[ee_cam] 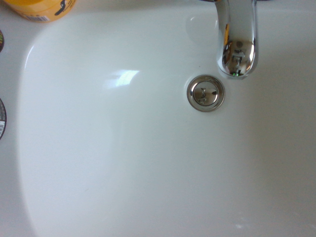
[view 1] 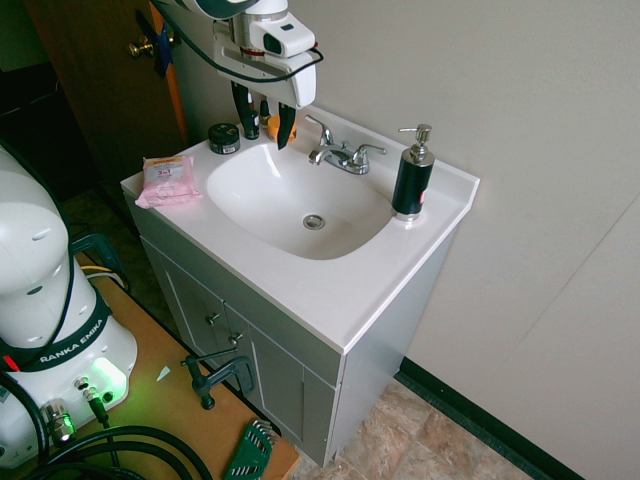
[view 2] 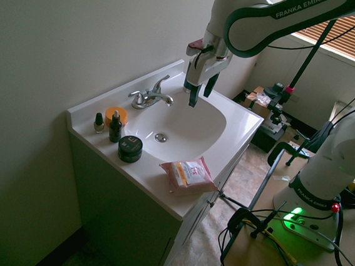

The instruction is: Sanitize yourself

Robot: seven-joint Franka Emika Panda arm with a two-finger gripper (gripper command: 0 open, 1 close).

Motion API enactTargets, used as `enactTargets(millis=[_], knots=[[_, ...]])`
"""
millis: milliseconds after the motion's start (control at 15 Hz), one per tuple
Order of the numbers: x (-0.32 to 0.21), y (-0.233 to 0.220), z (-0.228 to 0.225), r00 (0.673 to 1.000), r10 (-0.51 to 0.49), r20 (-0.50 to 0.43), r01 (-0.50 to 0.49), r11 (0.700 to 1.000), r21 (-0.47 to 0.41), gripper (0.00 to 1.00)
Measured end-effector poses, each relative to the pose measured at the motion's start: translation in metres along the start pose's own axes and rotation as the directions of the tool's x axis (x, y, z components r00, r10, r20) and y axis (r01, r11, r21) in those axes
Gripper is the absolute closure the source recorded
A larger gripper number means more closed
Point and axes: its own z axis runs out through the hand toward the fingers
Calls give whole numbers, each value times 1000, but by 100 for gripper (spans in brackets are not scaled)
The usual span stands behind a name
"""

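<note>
First exterior view: gripper hanging over the sink, fingers wide apart, holding nothing; pump bottle standing well off sideways; approach its head squarely from above.

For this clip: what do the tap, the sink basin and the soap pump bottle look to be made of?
The chrome-coloured two-handled tap looks like polished metal or plated plastic: the wrist view shows mirror reflections on its spout. The white oval sink basin looks like glazed ceramic or moulded resin, smooth with soft highlights. The black pump bottle with a silver head is glossy, glass or plastic; I cannot tell which.
</note>
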Motion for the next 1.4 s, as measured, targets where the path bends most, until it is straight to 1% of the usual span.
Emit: enactTargets(millis=[267, 333, 533, 667, 800, 1067, 1400], knots=[[2, -3, -4, 1000, 9, 1, -9, 1000, 14, 0], [10, -6, -13, 1000, 16, -13, -16, 999, 29, 100], [64, -10, -49, 995, 79, -58, -75, 995, 73, 100], [111, -9, -71, 989, 136, -64, -130, 988, 90, 100], [149, -7, -83, 981, 180, -64, -174, 980, 94, 100], [201, 6, -87, 967, 247, -66, -241, 966, 90, 100], [238, 35, -76, 952, 302, -56, -297, 951, 82, 100]])
